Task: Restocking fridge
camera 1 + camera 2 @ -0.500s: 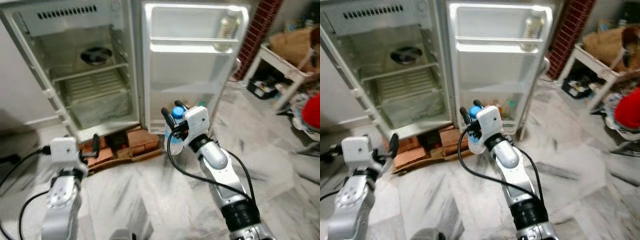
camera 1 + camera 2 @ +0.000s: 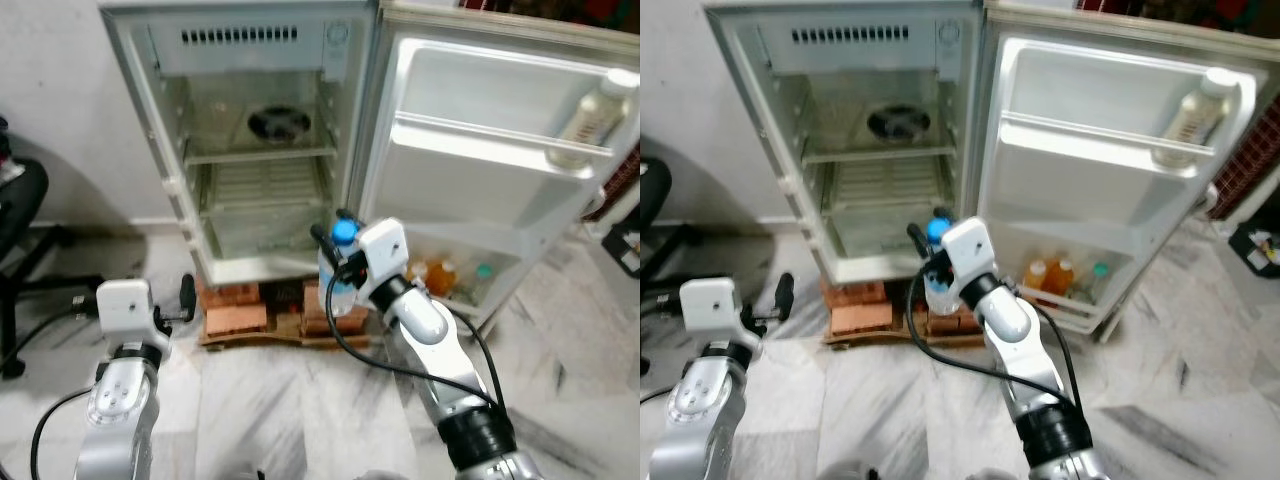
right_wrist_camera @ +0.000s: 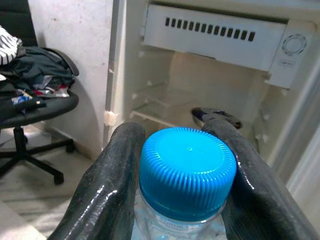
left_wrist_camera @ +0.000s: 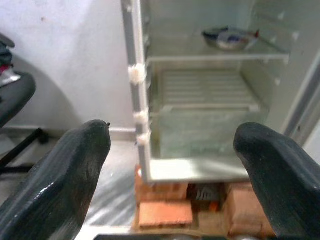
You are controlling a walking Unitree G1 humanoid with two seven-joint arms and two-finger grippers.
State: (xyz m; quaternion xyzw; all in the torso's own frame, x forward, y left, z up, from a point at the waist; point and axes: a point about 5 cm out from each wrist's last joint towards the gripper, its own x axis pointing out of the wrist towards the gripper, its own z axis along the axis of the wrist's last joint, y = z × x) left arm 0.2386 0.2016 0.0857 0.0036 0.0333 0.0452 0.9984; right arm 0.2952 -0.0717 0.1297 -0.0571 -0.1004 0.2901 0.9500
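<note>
Both eye views look forward and down from the head at the open fridge (image 2: 270, 150) and its door (image 2: 1110, 170) — the same scene, slightly offset. The left wrist view faces the fridge's lower shelves, farther back. The right wrist view looks into the fridge from close behind a blue bottle cap (image 3: 187, 170).

bottle cap (image 3: 187, 170): blue, ribbed
fridge (image 2: 262, 60): white
bricks (image 2: 236, 320): reddish-orange
floor (image 2: 300, 420): grey-veined marble
chair (image 3: 30, 107): black
</note>
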